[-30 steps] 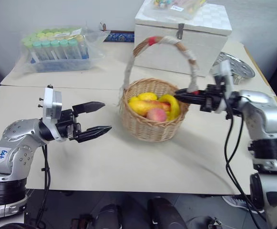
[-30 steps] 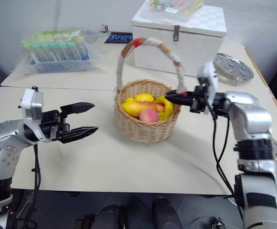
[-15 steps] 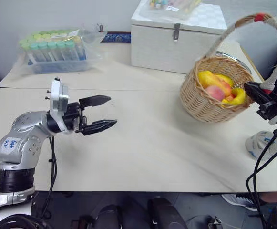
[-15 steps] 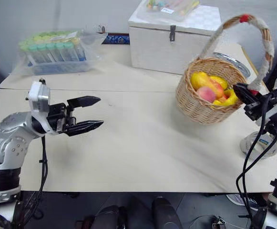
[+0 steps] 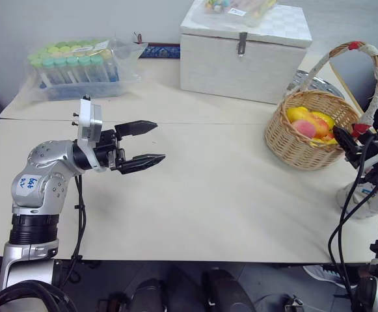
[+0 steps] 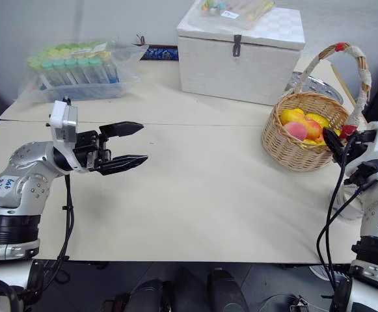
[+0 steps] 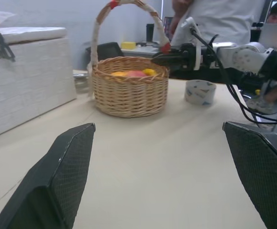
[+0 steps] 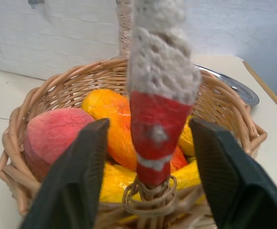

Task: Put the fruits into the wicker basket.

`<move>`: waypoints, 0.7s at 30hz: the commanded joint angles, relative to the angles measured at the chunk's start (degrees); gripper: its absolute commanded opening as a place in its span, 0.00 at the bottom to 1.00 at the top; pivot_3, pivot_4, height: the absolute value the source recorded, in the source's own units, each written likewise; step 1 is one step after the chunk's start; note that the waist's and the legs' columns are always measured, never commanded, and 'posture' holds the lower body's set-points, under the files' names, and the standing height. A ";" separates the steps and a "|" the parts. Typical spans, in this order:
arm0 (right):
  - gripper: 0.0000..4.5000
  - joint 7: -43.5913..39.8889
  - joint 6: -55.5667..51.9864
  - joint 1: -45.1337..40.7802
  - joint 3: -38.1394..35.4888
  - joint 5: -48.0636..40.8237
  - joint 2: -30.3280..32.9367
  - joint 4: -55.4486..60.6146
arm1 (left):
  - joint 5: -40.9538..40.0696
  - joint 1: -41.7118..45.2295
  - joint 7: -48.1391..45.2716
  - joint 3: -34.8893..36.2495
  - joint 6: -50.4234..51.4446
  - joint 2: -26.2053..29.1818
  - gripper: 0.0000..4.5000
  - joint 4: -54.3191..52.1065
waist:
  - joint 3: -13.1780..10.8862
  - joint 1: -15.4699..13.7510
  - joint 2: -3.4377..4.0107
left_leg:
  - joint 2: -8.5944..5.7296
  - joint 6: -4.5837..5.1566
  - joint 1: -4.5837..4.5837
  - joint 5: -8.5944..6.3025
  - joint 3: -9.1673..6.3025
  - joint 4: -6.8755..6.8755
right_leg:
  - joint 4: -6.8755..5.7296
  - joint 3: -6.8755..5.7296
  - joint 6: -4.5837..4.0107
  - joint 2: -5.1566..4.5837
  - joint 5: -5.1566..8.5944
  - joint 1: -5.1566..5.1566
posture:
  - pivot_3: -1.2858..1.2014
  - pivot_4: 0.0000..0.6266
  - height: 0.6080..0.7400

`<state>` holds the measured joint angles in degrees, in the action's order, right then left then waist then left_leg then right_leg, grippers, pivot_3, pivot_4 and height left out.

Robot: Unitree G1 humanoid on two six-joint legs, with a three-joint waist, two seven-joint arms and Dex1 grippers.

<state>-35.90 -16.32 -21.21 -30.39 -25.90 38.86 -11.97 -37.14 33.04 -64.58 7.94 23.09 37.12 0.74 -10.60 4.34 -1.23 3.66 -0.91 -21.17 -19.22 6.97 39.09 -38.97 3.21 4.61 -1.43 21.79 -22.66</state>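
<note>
Basket let go near the big white box

The round tan wicker basket, with the toy fruits inside, is set just right of the white box. The right gripper should be drawn straight back; its fingers are spread beside the handle. The left gripper is held level and wide open, well left of the box.

A small white sticker on the left arm's elbow joint carries handwriting in blue ink, two short lines, too small to make out. A white label lies on the clear packet atop the white box, with dark marks on it that cannot be read. The dark blue patterned strip behind the bag of tubes shows no legible words. No other text can be read.
</note>
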 commanded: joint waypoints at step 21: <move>0.99 -26.33 7.19 28.34 11.17 -2.24 5.57 28.48 | 12.81 -32.51 3.53 5.62 -17.34 5.14 1.00 -5.22 | 0.03 -0.61 -0.04 | -0.01 0.17 0.10 -0.11 -0.06 -0.07 | 0.37 -0.01 0.10 -0.07 -0.05 0.25 | 0.52 0.24 1.00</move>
<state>-61.57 -9.83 8.07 -20.81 -27.13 44.69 16.02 -24.68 1.30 -62.16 12.88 7.25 42.62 -2.20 -10.57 3.73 -1.27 3.64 -0.73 -21.05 -19.33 6.94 39.02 -38.62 3.21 4.71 -1.53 21.73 -22.41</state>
